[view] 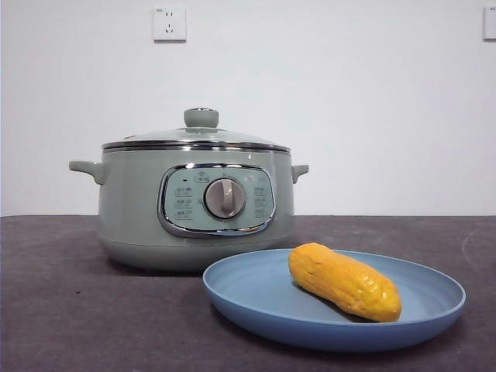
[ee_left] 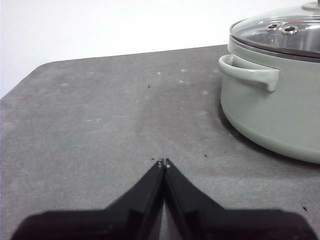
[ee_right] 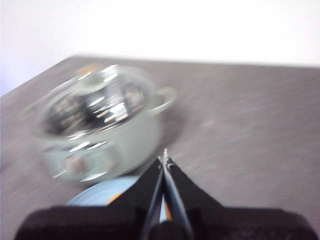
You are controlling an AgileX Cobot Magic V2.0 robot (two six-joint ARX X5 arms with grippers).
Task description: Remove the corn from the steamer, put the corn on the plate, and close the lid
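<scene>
Front view first: the corn point(view: 345, 280) is seen lying on its side in the plate point(view: 256, 298), tilted across the shallow bowl and resting towards the side away from the steamer point(view: 132, 217). The lid point(view: 198, 139) is seated on the pot, its chrome rim level all round, knob upright. By these pictures the task looks complete, so little is left to be spoiled except by the arms themselves.

Neither arm is caught in the front view. The left gripper point(ee_left: 163, 162) is held low above the bare dark table point(ee_left: 100, 115), jaws pressed together on nothing, with the steamer's handle point(ee_left: 250, 75) near on one side. The right gripper point(ee_right: 164, 159) is likewise pinched together and empty (its picture is smeared, so fine detail cannot be read), with steamer and plate edge both beneath it.

Two risks are judged from here: the handle could be clipped if the left arm is swung towards the pot, and the plate could be nudged, and the rounded cob rolled over the low rim, if the right arm is dropped
</scene>
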